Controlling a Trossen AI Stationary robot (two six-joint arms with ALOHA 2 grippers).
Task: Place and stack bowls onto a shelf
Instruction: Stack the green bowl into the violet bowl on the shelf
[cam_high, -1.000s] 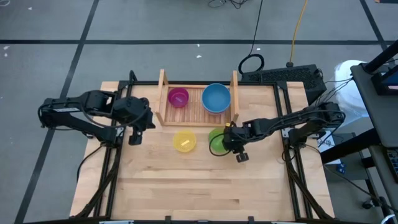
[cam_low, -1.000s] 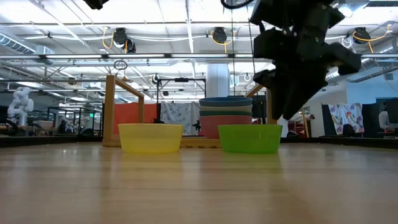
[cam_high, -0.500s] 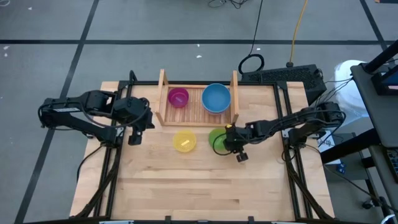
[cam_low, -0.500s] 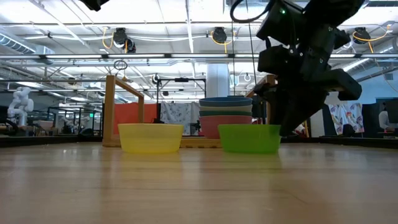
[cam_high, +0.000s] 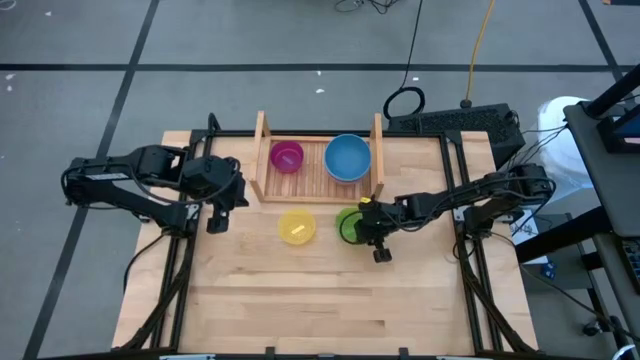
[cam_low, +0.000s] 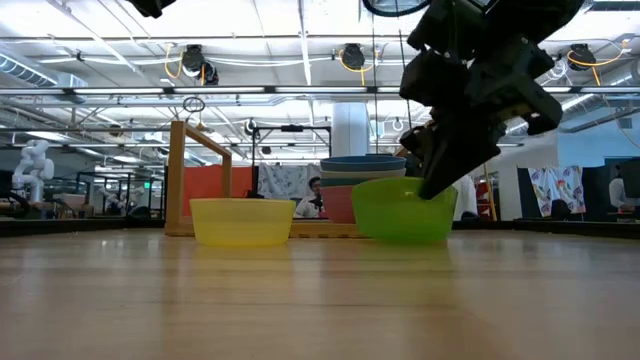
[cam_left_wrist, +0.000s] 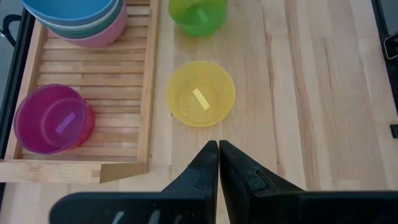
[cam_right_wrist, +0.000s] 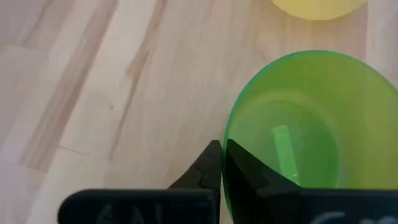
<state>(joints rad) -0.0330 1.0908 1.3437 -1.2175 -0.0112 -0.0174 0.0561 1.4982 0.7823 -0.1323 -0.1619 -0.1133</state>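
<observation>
Now that the right gripper (cam_right_wrist: 222, 155) has snapped its fingers together on the near rim of the light green bowl (cam_right_wrist: 298, 137), things look different from a moment back: the fingers stood well apart around that rim half a second ago, and the bowl sat flat. In the low view the light green bowl (cam_low: 400, 210) is tipped, its edge away from the gripper lifted off the wood, so I'd say the pick has just started and the carry to the shelf comes next.

Just beyond that gripper sits the yellow bowl (cam_high: 296, 227), untouched on the table. Past both, farther from the gripper, is the wooden shelf (cam_high: 310, 183), with the purple bowl (cam_high: 287, 156) on one side and a stack topped by the blue bowl (cam_high: 347, 158) on the other. The left wrist view shows teal and pink rims under the blue one, though I can't count the whole stack from here. Nothing on the shelf has moved.

Over on the far side of the table the left gripper (cam_left_wrist: 218, 152) hangs with its fingers pressed together, holding nothing, same spot as before.

Surface is a pale butcher-block tabletop (cam_high: 330, 300) on a black frame, mostly bare in front. Behind it the low view shows a big workshop with ceiling lights, cable reels and a person (cam_low: 315, 195) far off at the back.
</observation>
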